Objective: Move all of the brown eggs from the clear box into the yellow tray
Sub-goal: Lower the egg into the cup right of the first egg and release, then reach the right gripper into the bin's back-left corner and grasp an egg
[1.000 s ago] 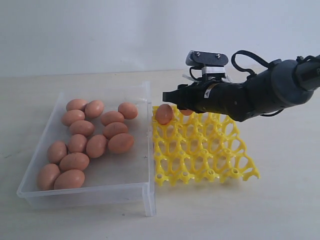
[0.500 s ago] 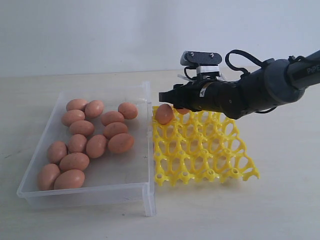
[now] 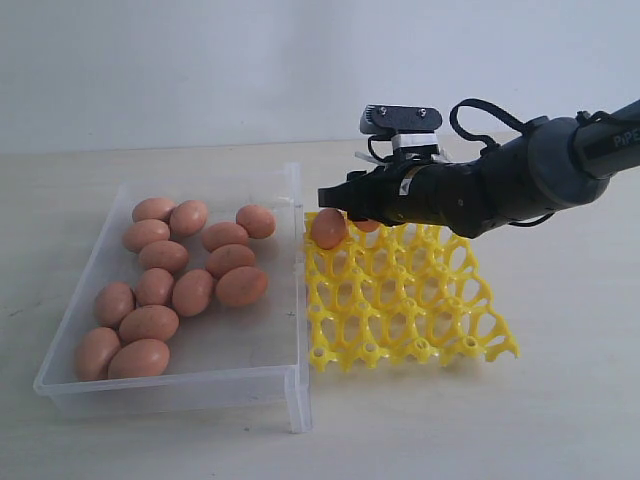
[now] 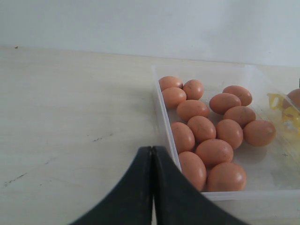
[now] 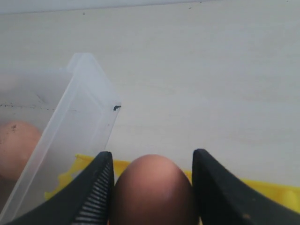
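Table (image 3: 560, 420): pale, carrying everything. Box (image 3: 180, 385): clear, sitting at the left, fourteen eggs (image 3: 192, 292) lying loose inside. Tray (image 3: 420, 348): yellow, lying just beside the box's right wall. Seated egg (image 3: 328, 228): resting in the tray's far-left cup. Right gripper (image 5: 152, 158): clamping the held egg (image 5: 152, 197) (a pad on each side) over the tray's far row. Left gripper (image 4: 152, 154): fingers pressing together, gripping nothing.

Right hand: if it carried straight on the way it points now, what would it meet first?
The right hand has a brown egg between its fingers. Beyond that it aims near the end corner of the clear box; it may clip that wall or pass beside it over the table. Depth is unclear.
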Motion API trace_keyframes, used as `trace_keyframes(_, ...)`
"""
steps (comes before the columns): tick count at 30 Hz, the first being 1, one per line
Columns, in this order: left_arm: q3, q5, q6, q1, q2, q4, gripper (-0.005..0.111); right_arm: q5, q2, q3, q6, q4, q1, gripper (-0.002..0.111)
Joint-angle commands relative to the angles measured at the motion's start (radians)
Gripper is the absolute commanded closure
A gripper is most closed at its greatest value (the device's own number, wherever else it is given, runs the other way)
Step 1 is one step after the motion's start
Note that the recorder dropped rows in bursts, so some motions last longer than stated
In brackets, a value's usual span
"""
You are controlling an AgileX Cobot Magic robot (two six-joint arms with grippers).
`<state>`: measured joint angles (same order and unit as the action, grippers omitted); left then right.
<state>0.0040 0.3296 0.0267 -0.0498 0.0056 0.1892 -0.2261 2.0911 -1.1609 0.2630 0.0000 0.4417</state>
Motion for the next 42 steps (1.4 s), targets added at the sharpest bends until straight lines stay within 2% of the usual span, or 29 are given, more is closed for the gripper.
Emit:
trace_keyframes(1, -0.004, -0.010, 0.002, 0.001, -0.006, 0.007, 0.107, 0.009, 0.000, -0.007, 0.000, -0.018, 0.000, 0.088)
trace_keyframes(6, -0.004, -0.010, 0.002, 0.001, -0.006, 0.007, 0.107, 0.011, 0.000, -0.007, 0.000, -0.018, 0.000, 0.054)
trace_keyframes(8, -0.004, -0.010, 0.002, 0.001, -0.006, 0.007, 0.107, 0.011, 0.000, -0.007, 0.000, -0.018, 0.000, 0.047)
trace_keyframes(19, -0.004, -0.010, 0.002, 0.001, -0.006, 0.007, 0.107, 0.040, -0.070, -0.007, -0.005, -0.018, 0.002, 0.046)
trace_keyframes(22, -0.004, -0.010, 0.002, 0.001, -0.006, 0.007, 0.107, 0.122, -0.130, -0.007, -0.048, -0.032, 0.025, 0.059)
trace_keyframes(27, -0.004, -0.010, 0.002, 0.001, -0.006, 0.007, 0.107, 0.274, -0.226, -0.013, -0.197, -0.044, 0.132, 0.105)
trace_keyframes(29, -0.004, -0.010, 0.002, 0.001, -0.006, 0.007, 0.107, 0.361, -0.239, -0.036, -0.244, -0.044, 0.192, 0.107)
trace_keyframes(35, -0.004, -0.010, 0.002, 0.001, -0.006, 0.007, 0.107, 0.570, -0.222, -0.190, -0.324, 0.000, 0.351, 0.094)
trace_keyframes(42, -0.004, -0.010, 0.002, 0.001, -0.006, 0.007, 0.107, 0.825, -0.068, -0.532, -0.402, 0.066, 0.402, 0.060)
